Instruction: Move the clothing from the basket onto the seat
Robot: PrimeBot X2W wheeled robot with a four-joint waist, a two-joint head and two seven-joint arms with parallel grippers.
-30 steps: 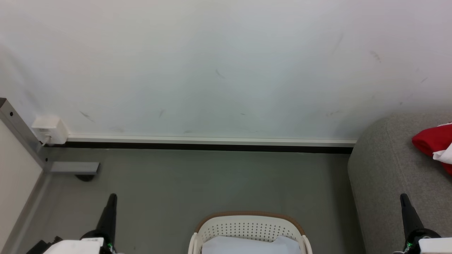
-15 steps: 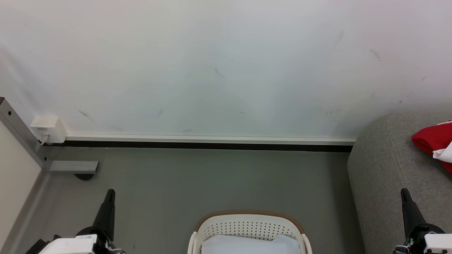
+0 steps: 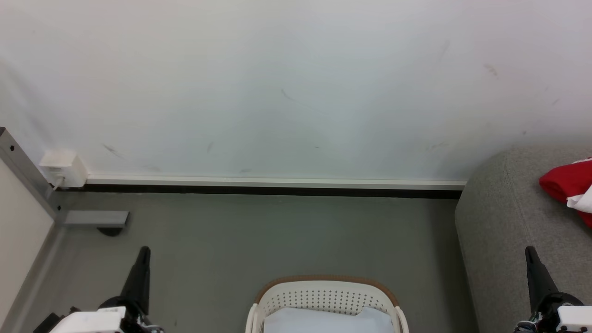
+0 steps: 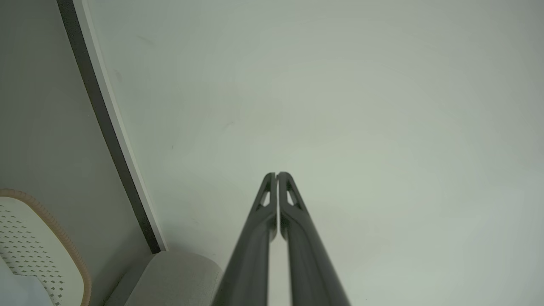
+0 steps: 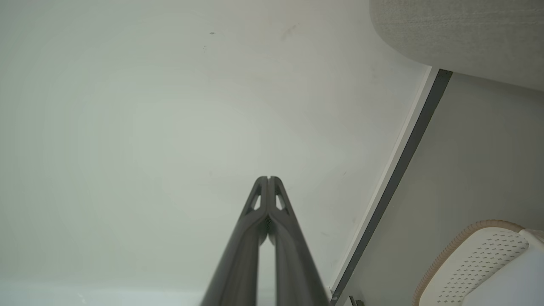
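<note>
I see left gripper (image 4: 276, 174) and right gripper (image 5: 268, 178) pinched together, empty | pale sheet (image 3: 323, 322) in basket (image 3: 323, 296) between them | clothing (image 3: 565, 186) on seat (image 3: 504, 222) | wall box (image 3: 64, 167), metal post (image 3: 22, 170) left

- Bright red clothing (image 3: 562, 185) with a white patch
- Cream-white basket (image 3: 323, 298), dotted perforations, brown rim
- Grey woven seat (image 3: 499, 222)
- Plain pale bluish-white sheet (image 3: 319, 323)

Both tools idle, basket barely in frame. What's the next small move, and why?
Probably bend at the waist to bring the basket fully into the head view. The frame cuts it off just past its far wall and a pale sheet, so whether more is left inside cannot be told. Red clothing lies on the sofa; left tool and right tool are shut, empty.
</note>
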